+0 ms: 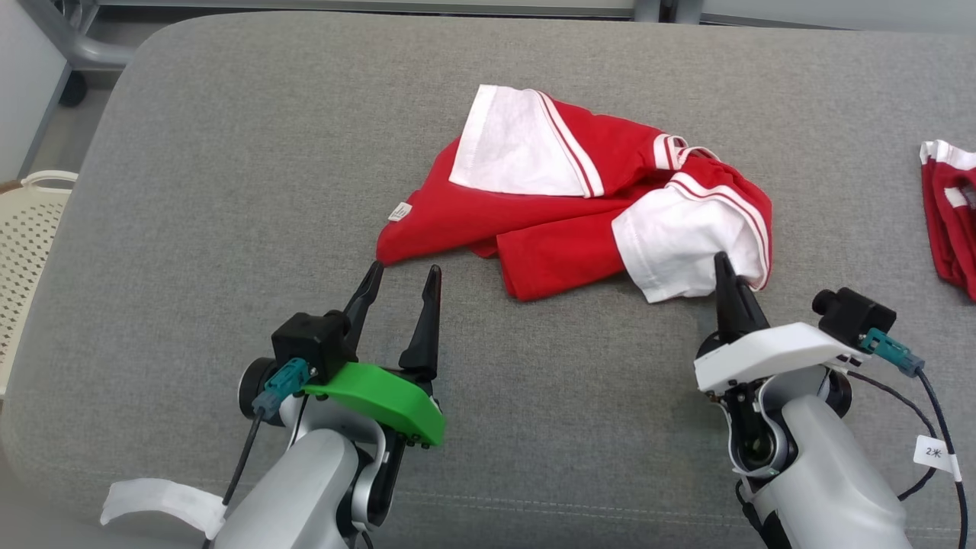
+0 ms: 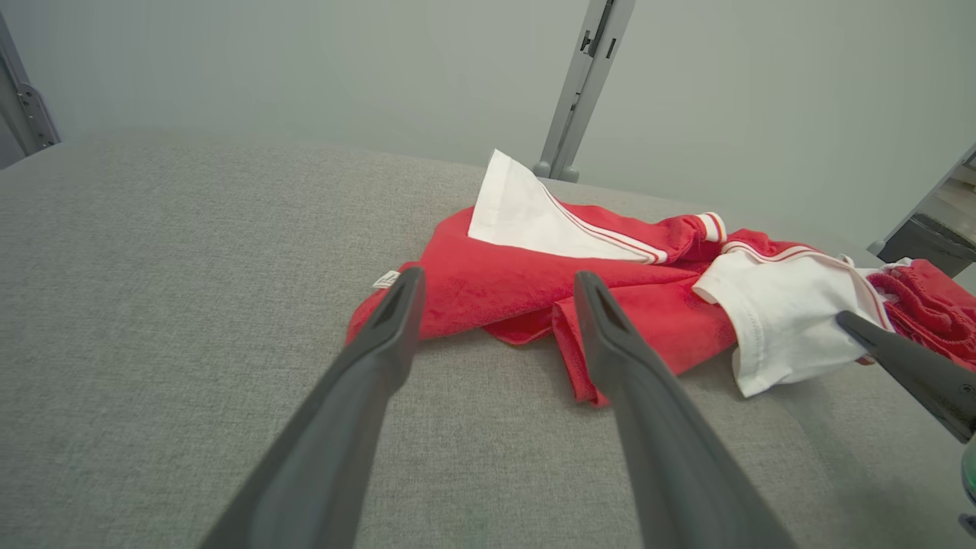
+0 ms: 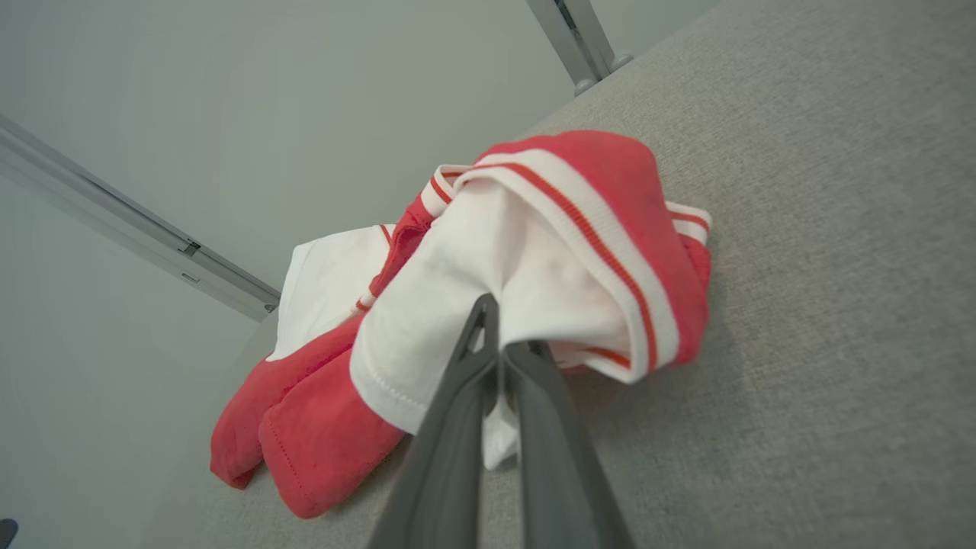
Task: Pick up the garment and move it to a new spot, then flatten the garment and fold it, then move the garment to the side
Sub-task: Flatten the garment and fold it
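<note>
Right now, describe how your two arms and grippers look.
Left gripper: two long dark tapered fingers, green plastic cover, black camera block, teal plug, black cable, silver-grey forearm. Right gripper: same dark fingers, white plastic cover, black camera, teal plug, black cable bearing a white label.

A wide grey fabric cushion (image 1: 229,191) spans the scene. At the cushion's right edge lies a small pile of red and white cloth (image 1: 949,221). Off its left edge sits a cream perforated plastic basket (image 1: 30,229). Beyond its far left corner stands a grey metal frame leg (image 1: 69,42) with a black caster (image 1: 74,90).
</note>
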### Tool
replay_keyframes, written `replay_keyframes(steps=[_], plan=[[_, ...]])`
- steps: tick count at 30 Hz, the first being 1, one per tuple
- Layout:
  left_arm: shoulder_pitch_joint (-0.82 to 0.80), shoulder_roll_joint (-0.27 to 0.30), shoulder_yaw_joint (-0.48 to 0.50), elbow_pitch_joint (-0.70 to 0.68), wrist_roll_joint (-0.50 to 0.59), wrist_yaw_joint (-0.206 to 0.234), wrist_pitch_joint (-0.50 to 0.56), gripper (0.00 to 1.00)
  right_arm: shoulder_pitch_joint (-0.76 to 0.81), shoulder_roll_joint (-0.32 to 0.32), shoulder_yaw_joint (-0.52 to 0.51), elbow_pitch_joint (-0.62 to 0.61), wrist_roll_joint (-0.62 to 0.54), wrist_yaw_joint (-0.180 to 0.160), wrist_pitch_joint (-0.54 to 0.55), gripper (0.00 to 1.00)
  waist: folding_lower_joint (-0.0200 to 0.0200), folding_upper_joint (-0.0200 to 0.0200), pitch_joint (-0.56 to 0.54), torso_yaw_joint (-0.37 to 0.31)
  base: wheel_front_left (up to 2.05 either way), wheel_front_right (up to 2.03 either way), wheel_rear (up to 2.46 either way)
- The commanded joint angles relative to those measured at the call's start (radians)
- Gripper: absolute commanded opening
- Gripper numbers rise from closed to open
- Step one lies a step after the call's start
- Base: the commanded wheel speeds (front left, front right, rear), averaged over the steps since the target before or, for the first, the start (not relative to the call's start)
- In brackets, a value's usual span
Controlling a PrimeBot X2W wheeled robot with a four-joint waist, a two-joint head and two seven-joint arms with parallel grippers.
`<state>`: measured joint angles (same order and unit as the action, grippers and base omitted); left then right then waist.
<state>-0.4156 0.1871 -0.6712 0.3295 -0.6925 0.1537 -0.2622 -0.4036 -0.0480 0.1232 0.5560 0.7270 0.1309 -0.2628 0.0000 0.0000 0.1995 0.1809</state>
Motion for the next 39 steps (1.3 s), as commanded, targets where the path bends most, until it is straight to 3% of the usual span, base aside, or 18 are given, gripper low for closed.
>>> replay_keyframes(steps=[1, 4, 10, 11, 18, 26, 32, 39], plan=[[0.016, 0.006, 0.007, -0.002, 0.007, 0.002, -0.003, 1.0, 0.019, -0.005, 0.009, -0.006, -0.012, 0.0, -0.003, 0.0, 0.0, 0.0, -0.002, -0.01, 0.0, 0.0, 0.0], [0.021, 0.002, 0.011, 0.0, 0.01, -0.003, -0.003, 1.0, 0.034, -0.017, 0.045, -0.015, -0.021, 0.0, -0.004, 0.0, 0.0, 0.0, -0.005, -0.028, 0.0, 0.0, 0.0], [0.03, -0.008, 0.018, 0.004, 0.014, -0.011, -0.003, 1.0, 0.066, -0.105, 0.074, -0.082, 0.014, 0.0, 0.072, 0.0, 0.0, 0.0, -0.018, -0.064, 0.0, 0.0, 0.0], [0.036, -0.013, 0.02, 0.005, 0.015, -0.013, -0.003, 1.0, 0.087, -0.145, 0.065, -0.133, 0.041, 0.0, 0.129, 0.0, 0.0, 0.0, -0.023, -0.073, 0.0, 0.0, 0.0], [0.05, -0.025, 0.024, 0.01, 0.02, -0.021, -0.003, 1.0, 0.197, -0.267, -0.022, -0.369, 0.095, 0.0, 0.386, 0.0, 0.0, 0.0, -0.041, -0.088, 0.0, 0.0, 0.0], [0.051, -0.035, 0.017, 0.016, 0.023, -0.031, -0.003, 1.0, 0.271, -0.282, -0.172, -0.512, 0.024, 0.0, 0.645, 0.0, 0.0, 0.0, -0.045, -0.076, 0.0, 0.0, 0.0], [0.034, -0.046, 0.011, 0.023, 0.029, -0.039, -0.003, 1.0, 0.182, -0.237, -0.222, -0.43, -0.065, 0.0, 0.756, 0.0, 0.0, 0.0, -0.03, -0.059, 0.0, 0.0, 0.0], [0.007, -0.058, -0.001, 0.034, 0.038, -0.052, -0.002, 1.0, 0.021, -0.212, -0.203, -0.179, -0.189, 0.0, 0.699, 0.0, 0.0, 0.0, -0.002, -0.031, 0.0, 0.0, 0.0]])
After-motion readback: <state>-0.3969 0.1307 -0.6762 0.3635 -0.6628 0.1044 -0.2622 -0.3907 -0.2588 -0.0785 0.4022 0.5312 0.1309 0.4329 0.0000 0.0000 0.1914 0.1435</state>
